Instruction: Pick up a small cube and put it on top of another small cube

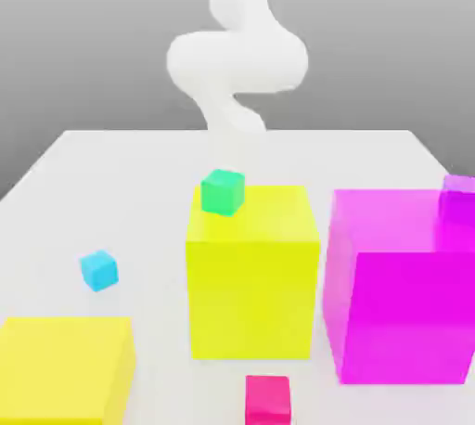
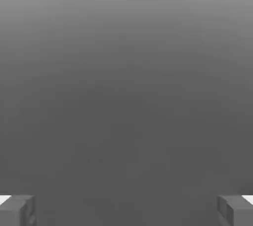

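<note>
The tool (image 2: 126, 210) is open: in the hand view its two fingers stand wide apart, one at each side, and nothing is held between them. The white robot arm (image 1: 237, 61) is seen in the exterior view beyond the far part of the white table (image 1: 139, 200), and it comes down from above, with one wide rounded part in its middle. The small cyan-blue cube (image 1: 99, 271) lies on the table, toward the exterior view's left, apart from all the other things, and it is turned so that one of its edges faces the camera. Nearer to the camera than this cube is a flat-topped yellow block (image 1: 65, 367), cut by the border of the exterior view. In the middle stands a tall yellow block (image 1: 251, 293), and the small green cube (image 1: 223, 193) appears at the far left part of its top, a little tilted to the eye; whether it touches the top, one cannot tell. To the exterior view's right of this block, with a narrow gap between, is a big magenta block (image 1: 404, 312). A small purple cube (image 1: 459, 186) shows at the far right part of its top, but it is not clear if it is on the block or behind it. The small pink-red cube (image 1: 268, 400) is close to the camera, in front of the tall yellow block and apart from it.
</note>
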Controlling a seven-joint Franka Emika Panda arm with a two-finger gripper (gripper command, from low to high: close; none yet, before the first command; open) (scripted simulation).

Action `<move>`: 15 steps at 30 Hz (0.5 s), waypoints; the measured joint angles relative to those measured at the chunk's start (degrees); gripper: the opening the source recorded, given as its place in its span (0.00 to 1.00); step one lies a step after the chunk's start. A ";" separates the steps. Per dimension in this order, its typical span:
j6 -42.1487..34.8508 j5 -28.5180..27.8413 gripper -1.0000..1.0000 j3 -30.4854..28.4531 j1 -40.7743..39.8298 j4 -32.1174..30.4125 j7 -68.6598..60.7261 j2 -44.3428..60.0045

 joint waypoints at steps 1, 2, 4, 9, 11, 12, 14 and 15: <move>1.33 -0.76 0.50 -0.39 -1.30 -1.46 0.52 1.62; 2.60 -1.47 0.50 -0.81 -2.56 -2.86 1.01 3.17; 5.05 -2.82 0.50 -1.78 -5.00 -5.57 1.91 6.19; 11.04 -5.76 0.50 -4.94 -10.97 -12.23 3.82 13.60; 13.42 -6.74 0.50 -6.45 -13.31 -14.89 4.45 16.54; 14.63 -7.20 0.50 -7.24 -14.48 -16.22 4.73 18.00; 17.06 -8.00 0.50 -8.91 -16.77 -18.89 5.18 20.94; 18.27 -8.33 0.50 -9.78 -17.87 -20.22 5.36 22.41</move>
